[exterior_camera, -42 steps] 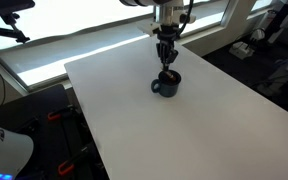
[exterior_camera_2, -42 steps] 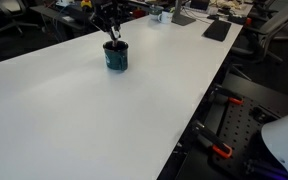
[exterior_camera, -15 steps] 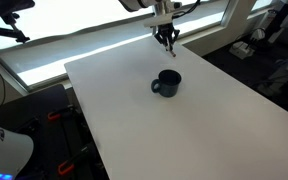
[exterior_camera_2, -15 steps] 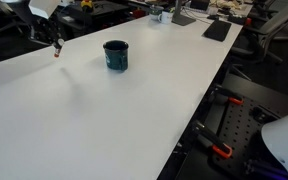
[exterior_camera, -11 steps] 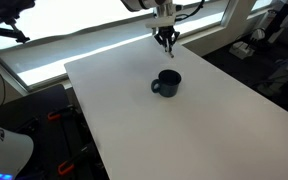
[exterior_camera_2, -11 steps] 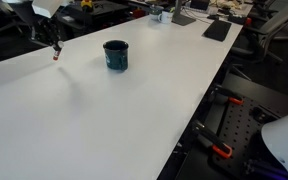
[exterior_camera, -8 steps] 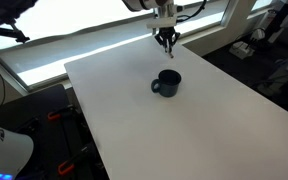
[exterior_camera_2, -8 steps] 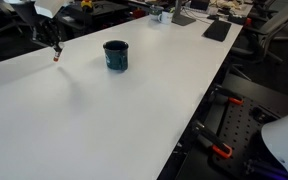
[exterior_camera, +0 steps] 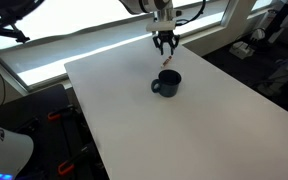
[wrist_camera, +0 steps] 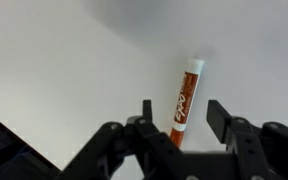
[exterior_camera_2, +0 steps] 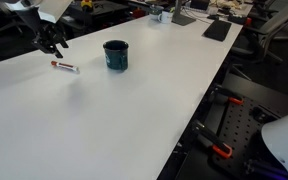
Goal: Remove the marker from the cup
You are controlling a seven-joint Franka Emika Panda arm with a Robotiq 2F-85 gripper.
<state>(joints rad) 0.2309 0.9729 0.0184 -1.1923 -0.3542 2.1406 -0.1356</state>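
The marker [exterior_camera_2: 65, 67] is out of the cup and lying flat on the white table [exterior_camera_2: 134, 125]. It's a short reddish stick with white lettering down the barrel, which you can read best in the wrist view [wrist_camera: 187, 100]. It isn't touching anything but the tabletop.

The cup [exterior_camera_2: 115, 55] sits near it with a strip of bare table in between, so they're clearly apart. It's a squat dark mug standing upright, and in an exterior view [exterior_camera: 166, 83] the handle sticks out to one side.

The gripper [exterior_camera_2: 52, 44] hangs just over the marker, a bit off to the side away from the cup. Its fingers [wrist_camera: 219, 115] are spread apart with nothing pinched between them. In the wrist view the marker shows up in the gap between the two black fingers, but it's down on the table surface, not in the grip. In an exterior view the gripper [exterior_camera: 165, 42] points straight down at the far end of the table, beyond the cup.

Further out, there's a long bright window strip behind the table in an exterior view [exterior_camera: 84, 50]. Dark office clutter runs along the far edge in an exterior view [exterior_camera_2: 199, 15], too small to make out properly.
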